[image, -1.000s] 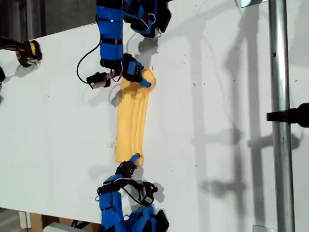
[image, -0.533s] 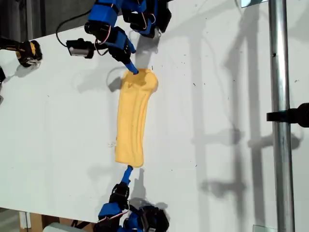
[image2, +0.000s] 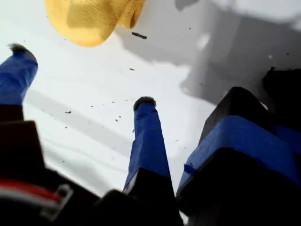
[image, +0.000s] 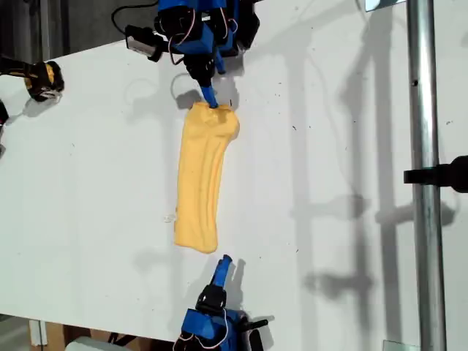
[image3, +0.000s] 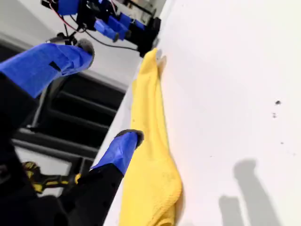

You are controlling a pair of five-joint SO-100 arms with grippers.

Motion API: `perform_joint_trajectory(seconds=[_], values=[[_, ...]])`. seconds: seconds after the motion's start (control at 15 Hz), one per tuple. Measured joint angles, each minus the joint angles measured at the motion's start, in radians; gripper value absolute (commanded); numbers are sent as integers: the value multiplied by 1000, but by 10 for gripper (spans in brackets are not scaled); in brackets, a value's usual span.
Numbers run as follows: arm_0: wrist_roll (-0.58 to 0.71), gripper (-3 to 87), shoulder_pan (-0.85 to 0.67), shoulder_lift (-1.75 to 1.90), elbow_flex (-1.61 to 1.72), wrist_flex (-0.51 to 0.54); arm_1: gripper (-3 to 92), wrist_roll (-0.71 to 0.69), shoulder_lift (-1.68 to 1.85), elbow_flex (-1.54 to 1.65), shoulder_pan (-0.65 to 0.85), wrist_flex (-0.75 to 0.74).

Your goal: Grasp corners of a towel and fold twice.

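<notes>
Over the last half second both arms have let go and pulled back. My second gripper (image: pixel 224 261) has retreated from the cloth towards the table edge at the exterior view's bottom. My first gripper (image: pixel 210 99) has lifted away from the cloth's other end, by the edge at the exterior view's top. The soft, fuzzy yellow-orange towel (image: pixel 199 179) has not shifted. It lies as a long narrow strip on the white table (image: pixel 329 183), running between those two edges. Both sets of blue fingers are spread with nothing between them. In the exterior view the first fingertip seems to touch the towel, but its wrist view shows bare table between them, so it is probably raised clear. I judge that one fold is finished and released and the second is not yet begun. The next move calls for each gripper to come down on an end of the strip, pinch all the layers there, and carry one end over onto the other.
</notes>
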Motion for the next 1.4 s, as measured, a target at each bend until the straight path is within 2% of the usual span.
perform_joint_trajectory(seconds=[0.13, 0.27, 0.6, 0.8, 1.0, 1.2, 1.27, 1.4], values=[[-2, 297, 12, 28, 35, 6, 451, -23, 5, 25, 46, -20], [12, 288, 31, 31, 74, 6, 453, -120, -72, 31, 152, -66], [3, 280, 103, 32, 117, -3, 448, -319, -453, 49, 324, -396], [2, 276, 106, 32, 126, -3, 447, -357, -746, 11, 362, -607], [-5, 272, 106, 32, 129, -3, 390, -385, -936, -101, 371, -696], [-8, 269, 106, 32, 129, -3, 225, -407, -962, -106, 388, -801], [-8, 267, 106, 32, 129, -3, 25, -420, -977, -123, 383, -850], [-8, 267, 106, 32, 129, -3, 0, -443, -996, -170, 400, -879]])
